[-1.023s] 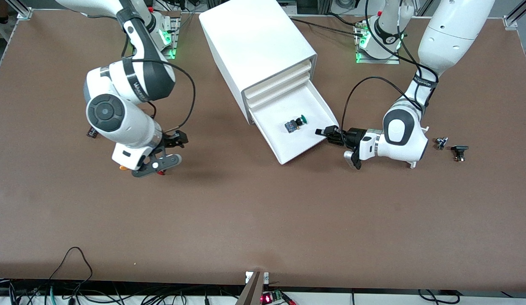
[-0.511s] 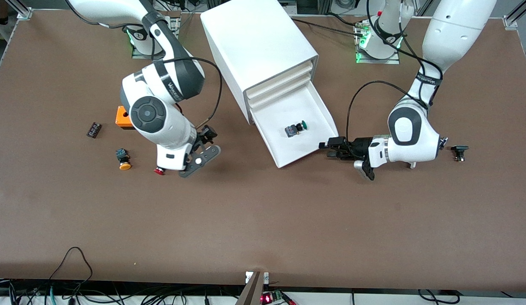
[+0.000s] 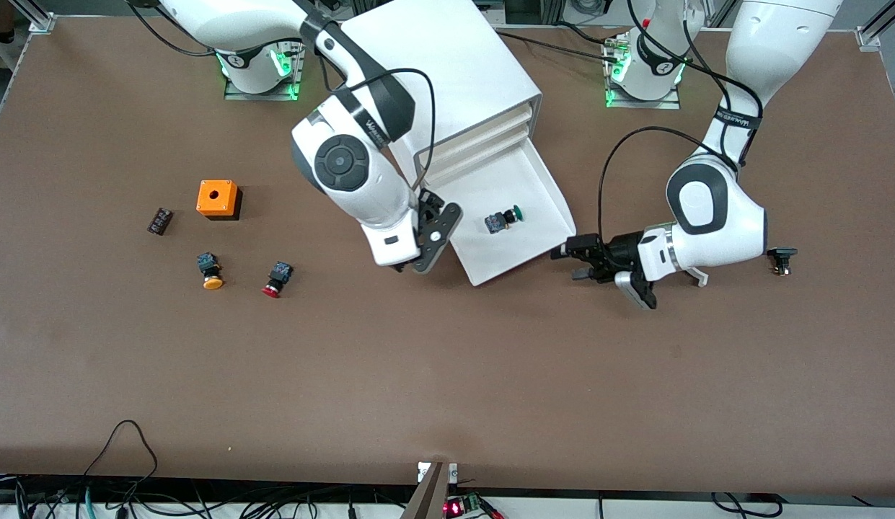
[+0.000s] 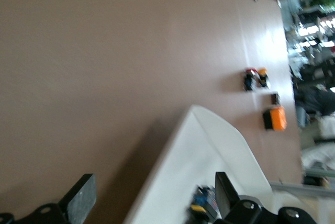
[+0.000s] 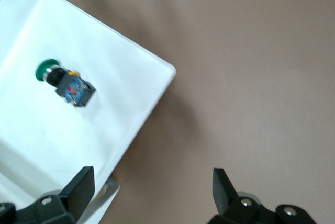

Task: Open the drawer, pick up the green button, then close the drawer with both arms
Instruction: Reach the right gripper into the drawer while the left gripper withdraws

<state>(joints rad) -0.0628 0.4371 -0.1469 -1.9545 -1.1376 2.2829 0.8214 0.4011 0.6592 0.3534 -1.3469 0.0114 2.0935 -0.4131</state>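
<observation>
The lowest drawer (image 3: 523, 249) of the white cabinet (image 3: 433, 72) stands pulled out. The green-capped button (image 3: 506, 218) lies on its side in it, and shows in the right wrist view (image 5: 65, 82) and blurred in the left wrist view (image 4: 203, 203). My right gripper (image 3: 427, 204) is open and empty over the drawer's front corner toward the right arm's end; in its wrist view (image 5: 152, 187) the drawer (image 5: 31, 130) lies beside it. My left gripper (image 3: 571, 262) is open and empty, raised beside the drawer's other front corner and apart from it, as its wrist view (image 4: 154, 198) shows.
Toward the right arm's end lie an orange box (image 3: 218, 198), a small black part (image 3: 159, 220), a yellow-capped button (image 3: 210, 271) and a red-capped button (image 3: 276, 279). A small black part (image 3: 781, 258) lies by the left arm.
My right arm has swung from its end of the table over to the drawer. My left gripper has drawn a little away from the drawer's corner. The drawer has slid a little further out, with the green button in it.
</observation>
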